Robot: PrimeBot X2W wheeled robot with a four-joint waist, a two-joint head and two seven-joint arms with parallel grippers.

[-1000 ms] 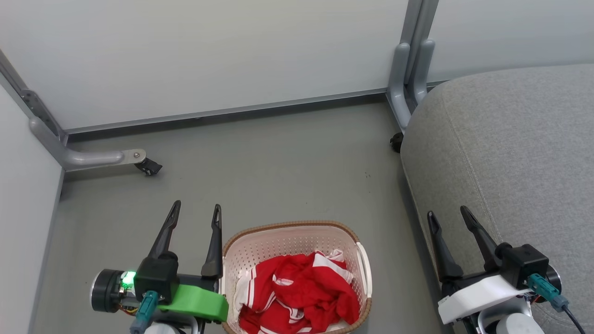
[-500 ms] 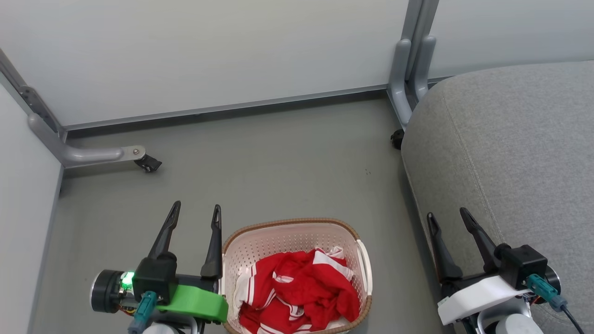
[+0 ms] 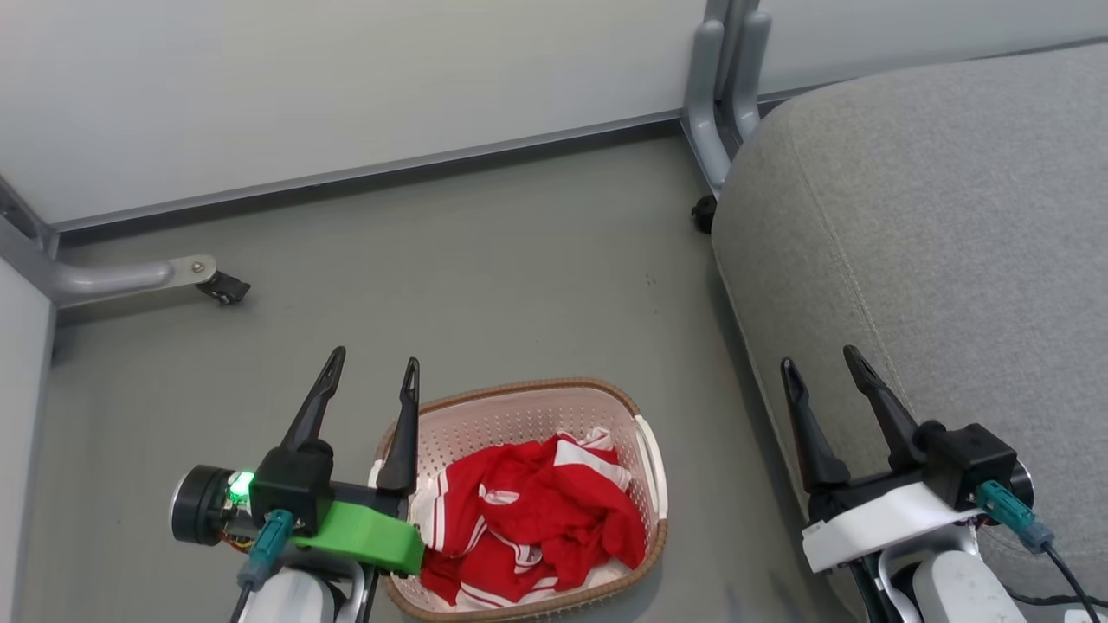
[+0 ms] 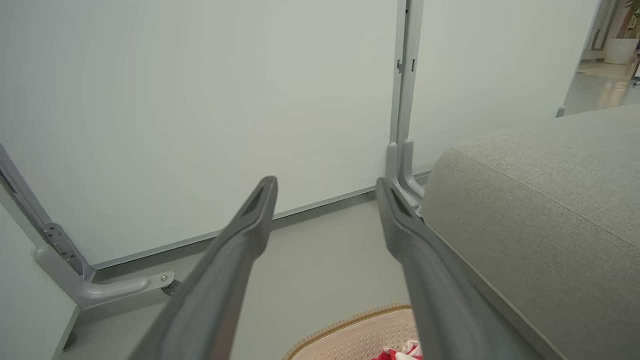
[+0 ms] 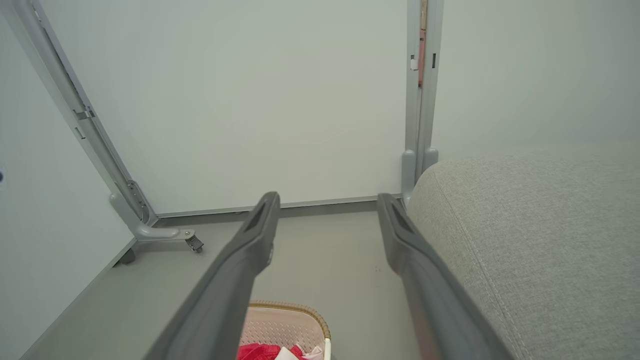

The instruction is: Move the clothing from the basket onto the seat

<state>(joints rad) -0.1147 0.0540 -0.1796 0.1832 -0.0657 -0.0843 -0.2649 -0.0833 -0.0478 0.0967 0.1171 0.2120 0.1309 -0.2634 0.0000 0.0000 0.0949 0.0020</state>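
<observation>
The basket [image 3: 519,387] stands on the grey floor [image 3: 485,260], near the left flank of the seat [image 3: 935,216] with a strip of floor between them. The clothing [image 3: 537,510] lies heaped inside the basket, red with white stripes, a small white patch showing on top, and some white trim lies against the basket's wall. The left gripper [image 3: 375,356] hangs by the basket's left side, its fingers spread apart with nothing between them; from above, the inner finger crosses the basket's rim, though whether it touches I cannot tell. The right gripper [image 3: 818,356] is at the seat's near left edge, its fingers likewise parted and holding nothing. Pale partition panels [image 3: 346,78] close off the far edge of the floor, and a small black caster [image 3: 221,288] sits at its far left corner
</observation>
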